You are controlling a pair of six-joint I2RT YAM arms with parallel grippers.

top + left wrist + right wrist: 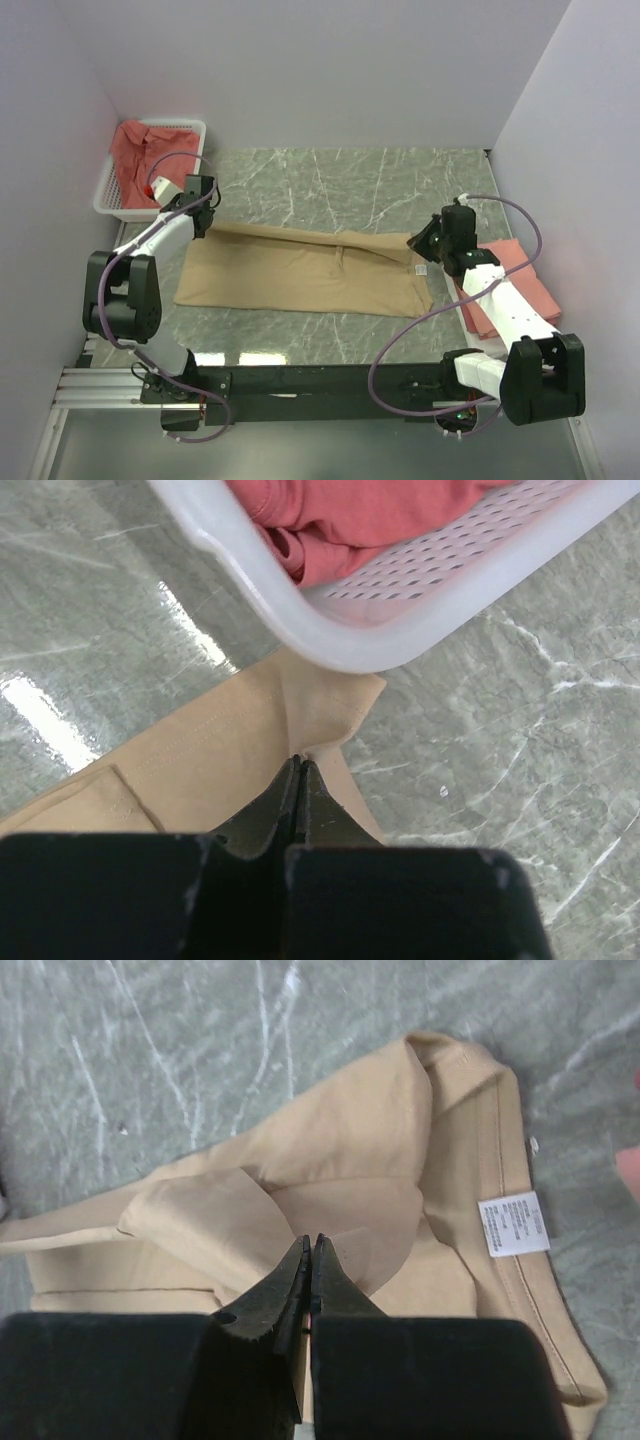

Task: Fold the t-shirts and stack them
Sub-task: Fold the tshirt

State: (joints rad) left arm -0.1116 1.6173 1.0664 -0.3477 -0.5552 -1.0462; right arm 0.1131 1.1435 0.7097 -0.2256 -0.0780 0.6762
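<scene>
A pair of tan trousers lies as a long folded band across the middle of the marble table (340, 180). My left gripper (203, 222) is at its far left corner, jaws shut and pinching a puckered fold of the tan cloth (200, 760) at the fingertips (298, 762). At the far right corner, my right gripper (418, 243) is shut with tan cloth (350, 1130) caught between its tips (312, 1240), near the white care label (512, 1223). A coral t-shirt (140, 150) sits crumpled in the basket. Folded salmon-pink t-shirts (520, 275) lie at the right, partly under my right arm.
The white mesh basket (105, 195) stands at the far left corner, its rim (330, 645) close above my left fingertips. Pale walls close in the table on the left, back and right. The arm bases and a black rail (330, 385) run along the near edge.
</scene>
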